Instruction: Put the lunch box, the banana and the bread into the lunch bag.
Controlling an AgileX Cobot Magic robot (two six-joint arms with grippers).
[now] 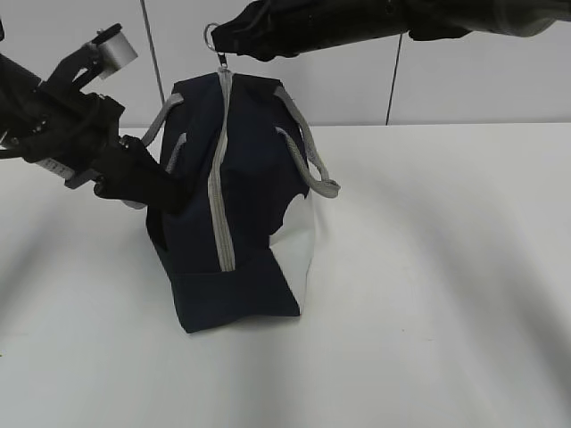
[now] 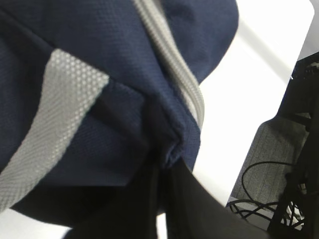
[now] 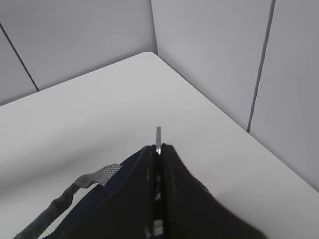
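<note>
The navy lunch bag point(image 1: 250, 205) stands upright on the white table with its grey zipper strip point(image 1: 219, 178) running up the middle, closed. My right gripper point(image 1: 225, 45) reaches in from the upper right and is shut on the metal zipper pull ring point(image 1: 211, 36) at the bag's top. In the right wrist view the ring point(image 3: 158, 134) pokes out between the shut fingers of the right gripper point(image 3: 158, 149). My left gripper point(image 1: 177, 198) is shut on a fold of the lunch bag's point(image 2: 99, 59) fabric at its left side, pinched by the left gripper point(image 2: 168, 162). The lunch box, banana and bread are out of view.
Grey webbing handles point(image 1: 312, 165) hang on both sides of the bag. The white table point(image 1: 446, 285) spreads to the right and front, with wall panels point(image 1: 482, 80) behind. Cables lie on the floor point(image 2: 264, 189) past the table edge.
</note>
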